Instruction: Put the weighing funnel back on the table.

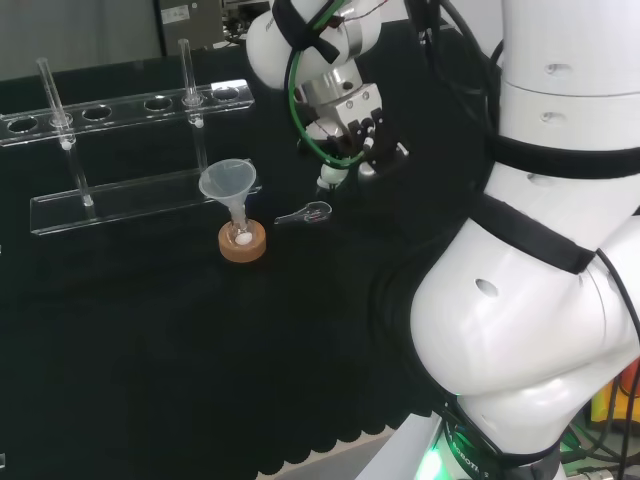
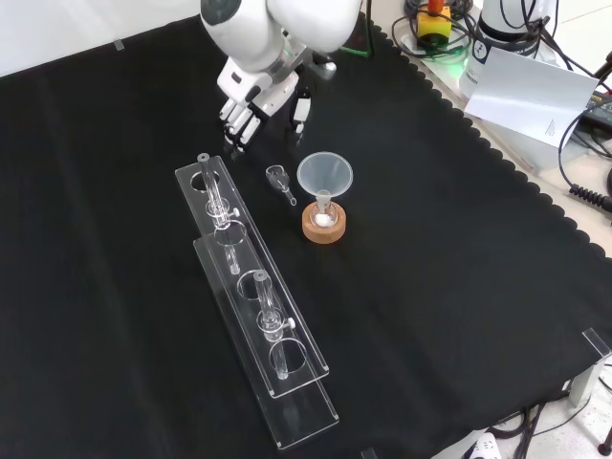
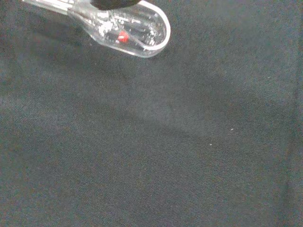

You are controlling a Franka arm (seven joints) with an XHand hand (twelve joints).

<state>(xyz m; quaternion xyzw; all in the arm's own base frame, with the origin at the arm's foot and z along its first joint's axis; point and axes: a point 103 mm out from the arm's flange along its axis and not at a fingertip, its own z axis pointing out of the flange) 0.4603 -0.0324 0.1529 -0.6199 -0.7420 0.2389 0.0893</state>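
The weighing funnel [image 1: 305, 213] [image 2: 279, 180], a small clear scoop with a short stem, lies flat on the black cloth beside the big funnel. The hand [image 1: 350, 130] [image 2: 253, 100] hangs just above and beyond it, fingers relaxed and spread, with nothing between them. In the wrist view the weighing funnel [image 3: 128, 26] lies on the cloth, with a red glint in its bowl. A dark fingertip [image 3: 113, 3] shows over its edge; I cannot tell whether it touches.
The big funnel [image 1: 228, 180] [image 2: 324, 175] stands in a small flask on a cork ring [image 1: 243, 245] [image 2: 323, 226], close to the weighing funnel. A clear tube rack [image 1: 130, 150] [image 2: 253, 287] holds two glass tubes. Papers and cables [image 2: 535, 96] lie past the cloth's scalloped edge.
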